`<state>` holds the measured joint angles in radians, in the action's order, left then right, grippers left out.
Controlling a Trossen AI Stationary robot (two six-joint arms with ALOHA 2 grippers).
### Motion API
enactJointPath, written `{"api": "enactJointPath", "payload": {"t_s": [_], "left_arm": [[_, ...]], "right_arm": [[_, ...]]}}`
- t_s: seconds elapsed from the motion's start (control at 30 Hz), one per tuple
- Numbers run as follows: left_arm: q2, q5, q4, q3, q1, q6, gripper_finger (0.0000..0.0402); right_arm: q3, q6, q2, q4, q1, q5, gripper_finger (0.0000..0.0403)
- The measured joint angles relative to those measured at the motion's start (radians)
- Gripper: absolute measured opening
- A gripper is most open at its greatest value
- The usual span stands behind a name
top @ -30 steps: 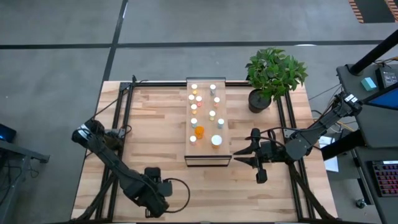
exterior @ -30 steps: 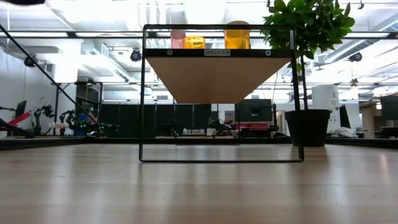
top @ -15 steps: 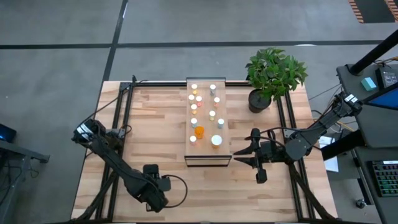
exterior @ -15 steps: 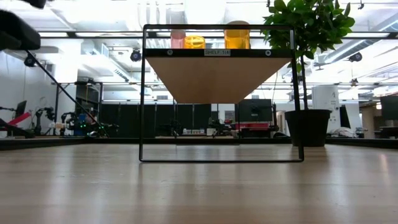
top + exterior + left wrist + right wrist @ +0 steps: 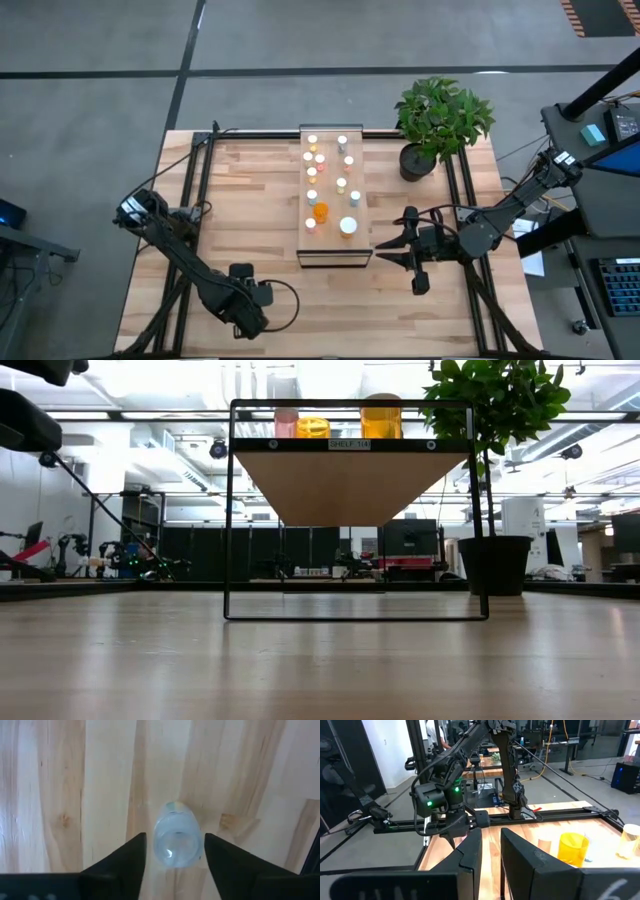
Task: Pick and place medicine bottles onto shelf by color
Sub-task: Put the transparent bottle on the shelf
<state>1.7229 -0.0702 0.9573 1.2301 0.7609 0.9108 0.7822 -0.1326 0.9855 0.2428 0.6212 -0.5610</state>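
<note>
Low in the frame's left half, the left gripper (image 5: 172, 851) hangs over the table (image 5: 250, 210), fingers apart around a pale bottle (image 5: 176, 840), while the right gripper (image 5: 392, 246), fingers nearly together and empty, waits beside the shelf (image 5: 333, 250).

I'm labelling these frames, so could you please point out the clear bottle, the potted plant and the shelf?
clear bottle (image 5: 176, 842), left wrist view, its body.
potted plant (image 5: 441, 115), high view, its leaves.
shelf (image 5: 334, 250), high view, bare board near its front end.
</note>
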Motion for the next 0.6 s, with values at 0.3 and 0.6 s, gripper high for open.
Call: {"api": "enactJointPath", "payload": {"t_s": [0.3,0.6], "left_arm": [[0.0,0.0,-0.012,0.0,0.0,0.001,0.0125],[-0.052,0.18,0.024,0.14,-0.035,0.0,0.0121]], "right_arm": [[0.0,0.001,0.0,0.0,0.0,0.0,0.0061],[0.0,-0.004,0.0,-0.004,0.0,0.0,0.0061]]}}
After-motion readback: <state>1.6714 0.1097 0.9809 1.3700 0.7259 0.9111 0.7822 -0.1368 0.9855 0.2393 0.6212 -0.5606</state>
